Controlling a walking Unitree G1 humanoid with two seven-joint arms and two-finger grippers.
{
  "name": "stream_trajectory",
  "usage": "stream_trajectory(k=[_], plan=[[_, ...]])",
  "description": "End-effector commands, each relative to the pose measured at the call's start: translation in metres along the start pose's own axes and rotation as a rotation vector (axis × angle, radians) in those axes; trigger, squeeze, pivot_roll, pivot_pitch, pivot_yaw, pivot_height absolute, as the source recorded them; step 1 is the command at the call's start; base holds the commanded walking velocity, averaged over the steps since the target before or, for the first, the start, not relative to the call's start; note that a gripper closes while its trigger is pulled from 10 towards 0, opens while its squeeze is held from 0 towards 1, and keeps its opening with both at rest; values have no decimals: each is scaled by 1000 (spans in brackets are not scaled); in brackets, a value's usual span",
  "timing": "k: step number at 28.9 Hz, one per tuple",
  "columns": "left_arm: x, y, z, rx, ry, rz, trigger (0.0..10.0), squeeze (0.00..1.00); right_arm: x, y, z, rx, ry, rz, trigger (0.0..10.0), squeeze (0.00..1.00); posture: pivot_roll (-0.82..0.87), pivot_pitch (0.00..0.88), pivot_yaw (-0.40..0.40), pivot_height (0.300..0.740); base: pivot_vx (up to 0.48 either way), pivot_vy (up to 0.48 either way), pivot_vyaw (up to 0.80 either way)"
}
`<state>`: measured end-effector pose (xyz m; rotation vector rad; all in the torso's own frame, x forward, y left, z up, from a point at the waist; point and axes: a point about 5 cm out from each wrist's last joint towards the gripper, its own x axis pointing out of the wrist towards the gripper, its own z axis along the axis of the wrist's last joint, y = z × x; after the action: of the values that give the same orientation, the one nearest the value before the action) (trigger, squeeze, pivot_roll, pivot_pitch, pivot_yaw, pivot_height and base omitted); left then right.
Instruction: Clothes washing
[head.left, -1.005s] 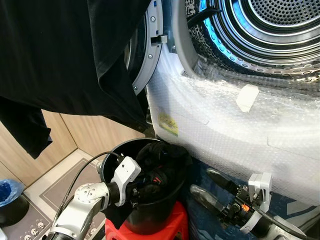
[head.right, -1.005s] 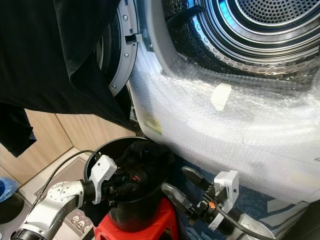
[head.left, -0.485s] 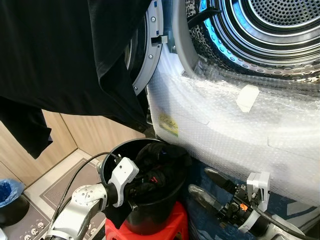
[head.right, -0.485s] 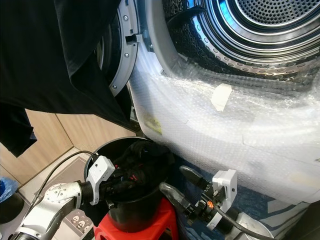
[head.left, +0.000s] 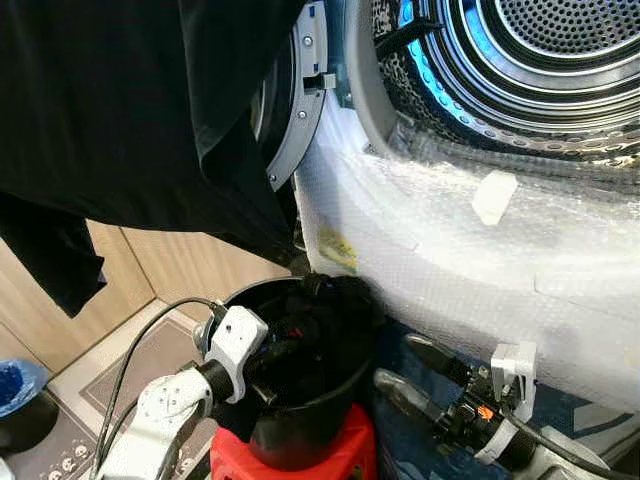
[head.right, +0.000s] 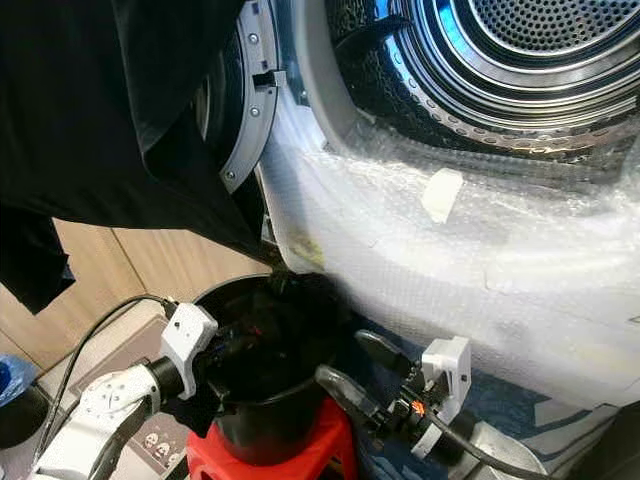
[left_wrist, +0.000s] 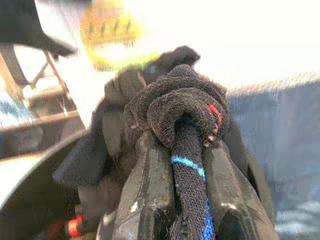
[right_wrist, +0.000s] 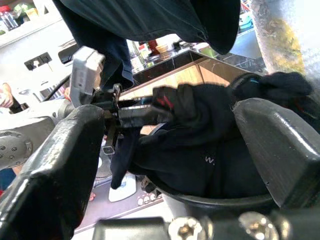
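A black bucket (head.left: 300, 445) stands on a red stool (head.left: 352, 452) below the washer's open drum (head.left: 540, 60). Dark clothes (head.left: 330, 315) bulge above the bucket's rim. My left gripper (head.left: 288, 345) reaches into the bucket from the left. In the left wrist view its fingers (left_wrist: 150, 190) are shut on a bunched black garment (left_wrist: 185, 107) with a blue stripe and a red mark. My right gripper (head.left: 400, 362) hovers low, just right of the bucket, fingers spread open with nothing between them. The right wrist view looks across at the bucket's clothes (right_wrist: 210, 145).
Bubble wrap (head.left: 450, 250) covers the washer's front below the drum, with a white tape piece (head.left: 493, 196) on it. A large black garment (head.left: 120, 120) hangs over the open door at upper left. Wooden cabinets (head.left: 190, 265) and a grey floor mat (head.left: 120, 370) lie to the left.
My left gripper has drawn up and back with the garment, and the clothes now rise higher over the bucket's rim. The right gripper has barely moved.
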<state>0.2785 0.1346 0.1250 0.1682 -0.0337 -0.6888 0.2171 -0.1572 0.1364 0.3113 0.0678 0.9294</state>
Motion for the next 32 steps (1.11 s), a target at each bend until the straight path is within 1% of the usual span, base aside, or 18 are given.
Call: stream_trajectory(k=[1,2,3,4,6,9,10,13,16,18,19,22,25,28,32], plan=[[-3,3,10,57,-41,31,3647,0,2,0,1,-4,10,12,10000,0,-67,0,71,740,0,0,0],[-3,3,11,66,-43,35,3647,0,2,-1,1,-4,10,13,10000,0,-67,0,71,740,0,0,0],[-3,1,14,79,-63,35,10000,0,3,-1,2,-5,10,16,10000,0,-63,0,70,740,0,0,0],[-3,-1,19,99,-88,40,10000,0,3,-1,2,-5,11,20,10000,0,-62,0,68,740,0,0,0],[-2,-3,21,85,-100,44,10000,0,4,-1,2,-6,12,26,10000,0,-62,1,69,740,0,0,0],[-3,-6,25,103,-125,43,10000,0,4,-1,3,-8,14,28,10000,0,-61,2,68,740,0,0,0],[-2,-8,28,82,-147,35,10000,0,4,-2,3,-9,14,30,10000,0,-61,2,67,740,0,0,0],[-2,-10,30,71,-159,27,10000,0,4,-2,3,-12,17,33,10000,0,-62,2,67,740,0,0,0],[-2,-18,35,64,-189,-36,10000,0,3,-3,4,-18,19,36,10000,0,-63,1,66,740,0,0,0],[-3,-24,38,42,-203,-89,10000,0,2,-3,5,-32,26,47,10000,0,-63,0,67,740,0,0,0],[-5,-31,39,17,-205,-150,10000,0,0,-4,6,-47,37,61,10000,0,-63,0,67,740,0,0,0],[-5,-34,40,5,-203,-181,10000,0,0,-4,6,-55,42,67,10000,0,-63,0,68,740,0,0,0],[-5,-36,45,-10,-218,-218,10000,0,0,-5,8,-69,50,87,10000,0,-63,0,69,740,0,0,0],[-5,-35,48,-40,-229,-220,10000,0,-1,-5,9,-73,52,100,10000,0,-66,0,70,740,0,0,0],[-6,-34,49,-57,-227,-233,10000,0,-2,-7,8,-78,58,104,10000,0,-70,0,74,740,0,0,0]])
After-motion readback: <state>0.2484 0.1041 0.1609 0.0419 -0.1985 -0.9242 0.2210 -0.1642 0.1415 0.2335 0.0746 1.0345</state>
